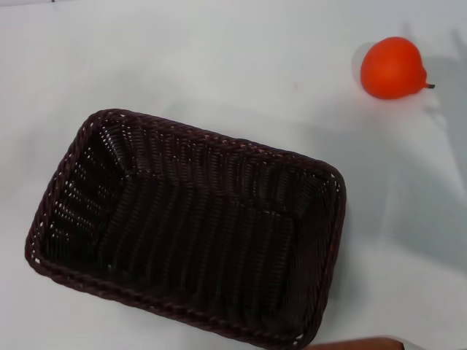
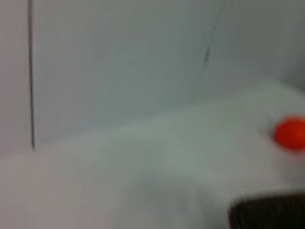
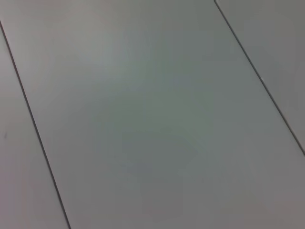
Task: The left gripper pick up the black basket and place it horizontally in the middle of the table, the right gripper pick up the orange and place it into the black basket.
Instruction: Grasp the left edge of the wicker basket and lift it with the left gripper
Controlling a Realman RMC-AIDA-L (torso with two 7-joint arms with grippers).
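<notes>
The black basket (image 1: pixel 190 226) lies on the white table (image 1: pixel 233 58), in the lower left and middle of the head view, tilted a little, open side up and empty. The orange (image 1: pixel 392 68) sits on the table at the far right, apart from the basket, with its short dark stem pointing right. In the left wrist view the orange (image 2: pixel 290 133) shows as a blurred spot on the table, and a dark edge of the basket (image 2: pixel 267 212) shows in a corner. Neither gripper shows in any view.
A brown edge (image 1: pixel 357 344) shows at the bottom of the head view, just below the basket. The right wrist view shows only a grey panelled surface (image 3: pixel 152 114) with thin dark seams. A pale wall (image 2: pixel 119 62) stands behind the table.
</notes>
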